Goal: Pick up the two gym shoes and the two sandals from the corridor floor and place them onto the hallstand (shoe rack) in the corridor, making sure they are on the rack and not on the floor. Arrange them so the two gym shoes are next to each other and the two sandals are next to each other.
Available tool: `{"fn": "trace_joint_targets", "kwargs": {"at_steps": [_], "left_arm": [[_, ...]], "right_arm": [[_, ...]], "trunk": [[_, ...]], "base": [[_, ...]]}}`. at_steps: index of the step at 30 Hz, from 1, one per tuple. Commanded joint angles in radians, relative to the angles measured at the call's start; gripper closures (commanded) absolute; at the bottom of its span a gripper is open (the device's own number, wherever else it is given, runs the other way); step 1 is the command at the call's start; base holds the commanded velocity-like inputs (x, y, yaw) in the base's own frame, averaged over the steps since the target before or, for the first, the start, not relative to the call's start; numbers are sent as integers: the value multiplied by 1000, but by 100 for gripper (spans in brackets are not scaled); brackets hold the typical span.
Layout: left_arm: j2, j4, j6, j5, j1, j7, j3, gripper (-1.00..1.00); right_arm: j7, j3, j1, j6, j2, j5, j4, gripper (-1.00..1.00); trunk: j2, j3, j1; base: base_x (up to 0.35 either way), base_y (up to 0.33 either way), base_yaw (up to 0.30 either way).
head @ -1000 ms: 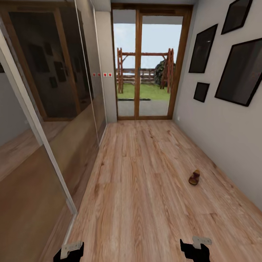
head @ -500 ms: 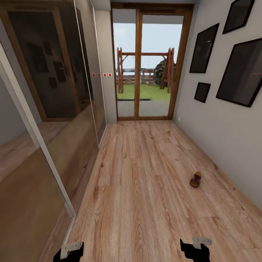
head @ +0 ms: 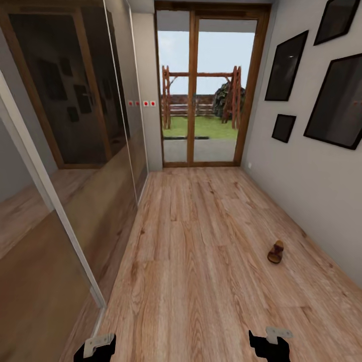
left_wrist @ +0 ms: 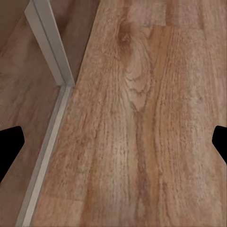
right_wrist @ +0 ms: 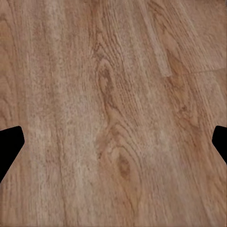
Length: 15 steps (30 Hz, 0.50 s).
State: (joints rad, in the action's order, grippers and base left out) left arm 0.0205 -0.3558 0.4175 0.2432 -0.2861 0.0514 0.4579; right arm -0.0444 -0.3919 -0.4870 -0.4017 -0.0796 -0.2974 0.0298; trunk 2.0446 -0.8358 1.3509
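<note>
One sandal (head: 275, 252) lies on the corridor floor (head: 201, 261), right of centre near the wall, its details too small to read. Both the left gripper (left_wrist: 113, 142) and the right gripper (right_wrist: 113, 142) gape wide, empty, fingertips cut off at the frame edges.

**Corridor layout, head view**

Corridor floor (head: 201, 261): runs forward from the robot to a glazed door (head: 208, 85) at the far end.
Left side: mirrored sliding panels (head: 65, 166) along the whole wall, their floor track (left_wrist: 47, 156) beside the left gripper (head: 94, 348).
Right side: wall bearing four framed pictures (head: 286, 65).
Sandal (head: 275, 251): on the floor, right of centre, near the right wall, ahead of the right gripper (head: 269, 344).
Both grippers: low at the near edge, above bare planks, well apart.
</note>
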Motion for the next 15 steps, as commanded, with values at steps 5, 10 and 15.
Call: {"fn": "trace_joint_targets", "kwargs": {"at_steps": [5, 10, 15], "left_arm": [[1, 0, 3, 7, -1, 5, 8, -100], [1, 0, 3, 7, -1, 5, 8, -100], [1, 0, 3, 7, -1, 5, 8, -100]], "right_arm": [[-5, -5, -1, -3, 0, -10, -2, -100], [-5, -5, -1, -3, 0, -10, -1, -100], [-5, -5, -1, -3, 0, -10, -1, -100]], "trunk": [[0, -1, 0], [0, -1, 0], [0, -1, 0]], "base": [[32, 18, 0], [178, 3, 0], [293, 1, 0]]}}
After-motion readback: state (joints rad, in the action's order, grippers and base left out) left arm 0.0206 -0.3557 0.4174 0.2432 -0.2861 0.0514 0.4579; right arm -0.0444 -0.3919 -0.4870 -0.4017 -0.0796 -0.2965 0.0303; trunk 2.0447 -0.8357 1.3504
